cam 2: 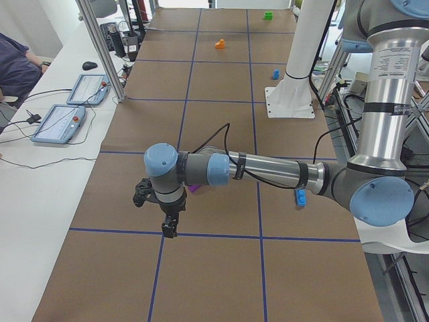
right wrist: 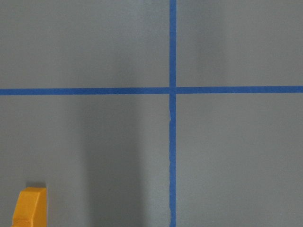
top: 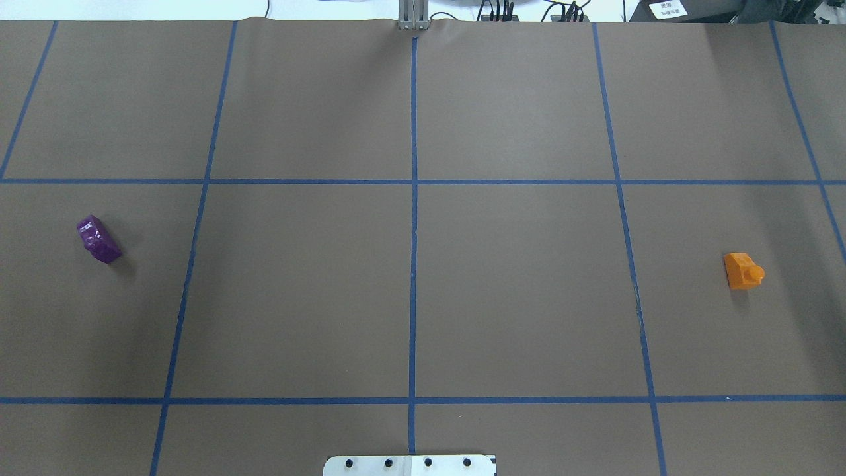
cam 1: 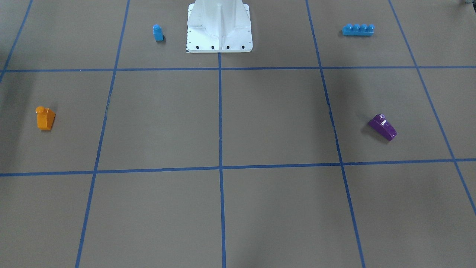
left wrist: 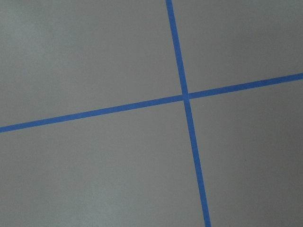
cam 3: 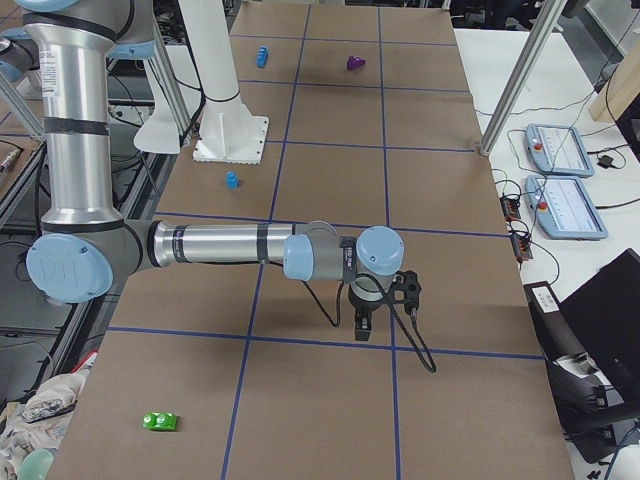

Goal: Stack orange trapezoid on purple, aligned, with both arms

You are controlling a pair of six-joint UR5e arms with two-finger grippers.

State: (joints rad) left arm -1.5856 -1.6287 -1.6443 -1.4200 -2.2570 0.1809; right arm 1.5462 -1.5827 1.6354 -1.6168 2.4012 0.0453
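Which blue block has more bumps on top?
The long blue plastic brick does: it has four studs in a row. The small blue plastic block, on the other side of the white post, has only one stud.

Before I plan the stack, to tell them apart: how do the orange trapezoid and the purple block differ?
The orange trapezoid is shorter than the purple block. Orange sits nearly square to the grid tape, purple lies diagonal. Orange is on the robot's right, purple on its left. Both have one stud and a slope.
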